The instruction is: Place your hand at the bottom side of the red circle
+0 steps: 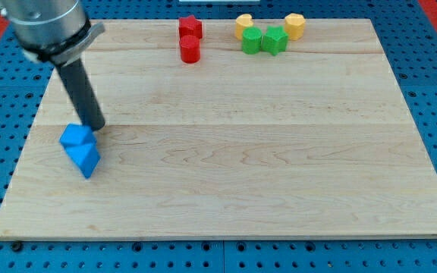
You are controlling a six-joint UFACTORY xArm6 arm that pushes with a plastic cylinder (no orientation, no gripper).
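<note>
The red circle point(190, 48), a short red cylinder, stands near the board's top edge, left of centre. A red star-shaped block point(190, 27) touches it from the view's top. My tip point(97, 127) is at the view's left, far below and left of the red circle. It sits just above and right of a blue cube point(77, 137), which touches a blue triangular block point(86, 159) below it.
At the view's top right, a yellow heart-shaped block point(244, 25), a yellow hexagon point(295, 25), a green round block point(251, 41) and a green star-like block point(275, 39) cluster together. The wooden board point(234, 152) lies on a blue perforated surface.
</note>
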